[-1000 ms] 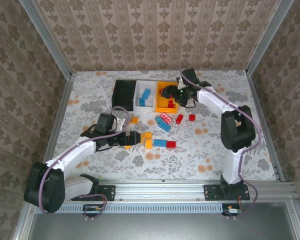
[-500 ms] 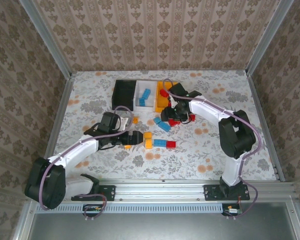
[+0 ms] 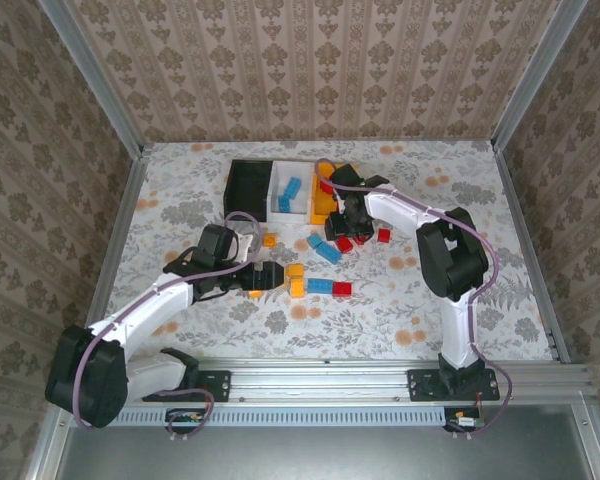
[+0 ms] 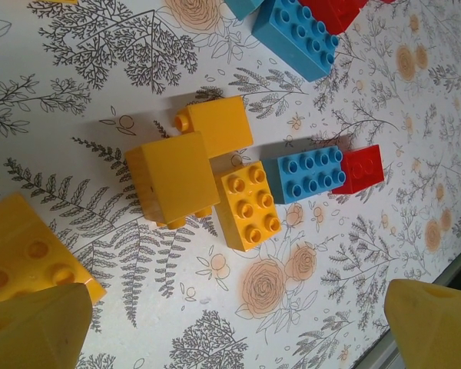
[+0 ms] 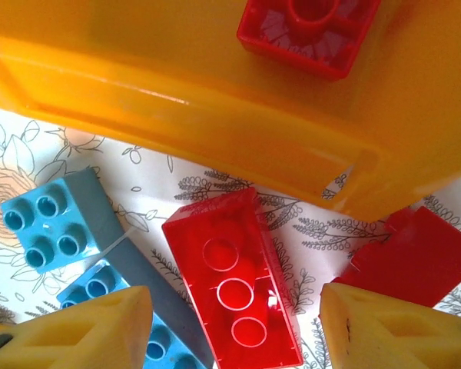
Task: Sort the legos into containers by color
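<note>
Two spread claws: left claw hangs over yellow plastic bricks on the floral desk; right claw straddles a translucent red brick beside the orange plastic bin. Overhead: white plastic bin, black plastic bin beyond.

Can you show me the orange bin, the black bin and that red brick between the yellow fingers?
orange bin (image 5: 138,92): right wrist view, on its near wall.
black bin (image 3: 248,185): top view, on its bare inside.
red brick (image 5: 234,288): right wrist view, on its studded top.
</note>
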You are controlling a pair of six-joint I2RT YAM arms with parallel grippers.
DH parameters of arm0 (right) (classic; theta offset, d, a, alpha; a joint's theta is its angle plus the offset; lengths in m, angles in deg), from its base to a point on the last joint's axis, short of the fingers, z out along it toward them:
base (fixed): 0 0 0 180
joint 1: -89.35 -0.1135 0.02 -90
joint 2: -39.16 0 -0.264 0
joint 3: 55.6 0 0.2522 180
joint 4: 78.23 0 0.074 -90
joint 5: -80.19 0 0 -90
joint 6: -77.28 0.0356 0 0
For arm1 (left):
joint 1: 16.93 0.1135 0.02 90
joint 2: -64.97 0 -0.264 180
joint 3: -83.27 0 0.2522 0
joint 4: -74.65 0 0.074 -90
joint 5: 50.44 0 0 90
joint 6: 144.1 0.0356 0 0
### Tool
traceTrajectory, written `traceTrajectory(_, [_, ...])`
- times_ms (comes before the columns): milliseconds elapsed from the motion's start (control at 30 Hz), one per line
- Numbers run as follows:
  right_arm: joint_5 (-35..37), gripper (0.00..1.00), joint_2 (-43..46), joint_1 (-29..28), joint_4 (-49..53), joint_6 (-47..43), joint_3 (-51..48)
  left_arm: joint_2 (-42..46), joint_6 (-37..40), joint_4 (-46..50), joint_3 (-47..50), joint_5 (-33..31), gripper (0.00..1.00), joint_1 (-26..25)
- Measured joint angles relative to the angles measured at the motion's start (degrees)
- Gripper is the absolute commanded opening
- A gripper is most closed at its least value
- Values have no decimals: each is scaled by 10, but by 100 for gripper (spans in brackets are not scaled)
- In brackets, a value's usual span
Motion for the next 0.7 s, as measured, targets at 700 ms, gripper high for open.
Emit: traceTrajectory(700, [73,49,-26,-31,33,-33,11,0,0,0,1,0,100,9])
